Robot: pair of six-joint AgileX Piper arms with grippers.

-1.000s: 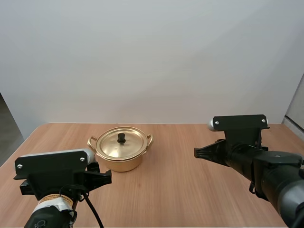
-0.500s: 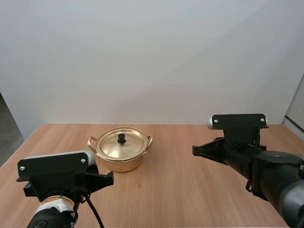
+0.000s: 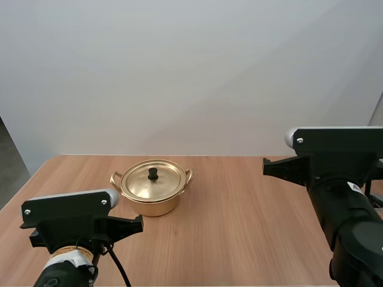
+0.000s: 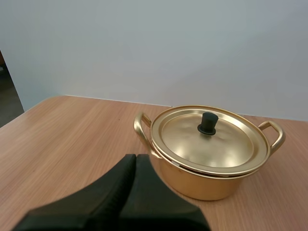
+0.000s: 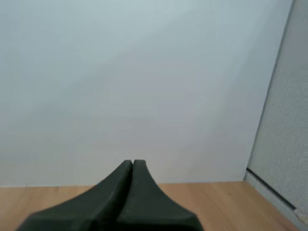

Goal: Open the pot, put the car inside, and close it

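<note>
A: Where was the pot?
B: Lid on, on the bench, at one o'clock from the left gripper.
A: And the fingers?
B: Pressed together on both; the right gripper held nothing.

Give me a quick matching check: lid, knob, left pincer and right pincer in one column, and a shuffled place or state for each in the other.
1 lid
2 knob
3 left pincer
4 right pincer

A black, at the lid's middle
B closed on nothing, near the pot
C gold, seated on the pot
D closed on nothing, wall ahead of it

Pairs: 1-C, 2-A, 3-B, 4-D
</note>
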